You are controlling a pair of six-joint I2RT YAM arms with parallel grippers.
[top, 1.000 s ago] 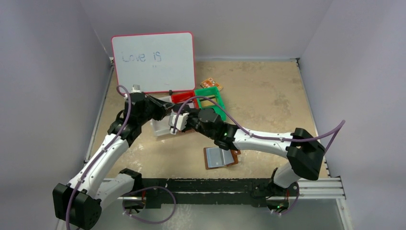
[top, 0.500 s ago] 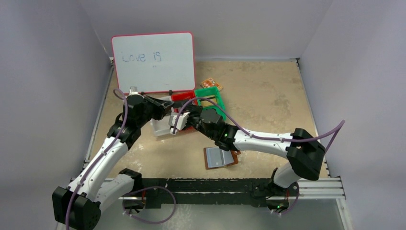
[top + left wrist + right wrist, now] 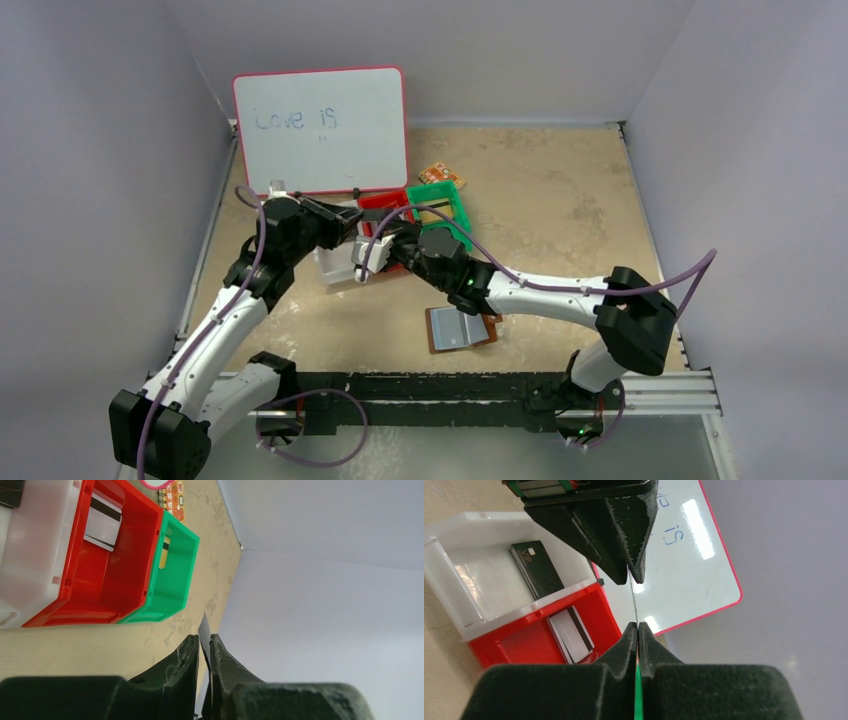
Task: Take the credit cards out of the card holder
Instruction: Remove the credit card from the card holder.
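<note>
One thin credit card shows edge-on, with a gripper at each end above the bins. My left gripper (image 3: 204, 639) is opening slightly around it, and its fingers (image 3: 624, 540) are at the card's far end in the right wrist view. My right gripper (image 3: 637, 627) is shut on the card's (image 3: 634, 602) near end. In the top view the left gripper (image 3: 348, 230) and right gripper (image 3: 375, 246) meet tip to tip. The brown card holder (image 3: 462, 328) lies open on the table near the right arm, with nothing holding it. A black card (image 3: 536, 567) lies in the white bin, a silvery card (image 3: 570, 640) in the red bin, and a gold card (image 3: 165, 547) in the green bin.
The white bin (image 3: 335, 265), red bin (image 3: 380, 203) and green bin (image 3: 445, 212) stand side by side under the grippers. A whiteboard (image 3: 320, 128) leans at the back left. An orange patterned packet (image 3: 440, 173) lies behind the green bin.
Both grippers, joined on the card, have barely moved. The card holder has not moved.
</note>
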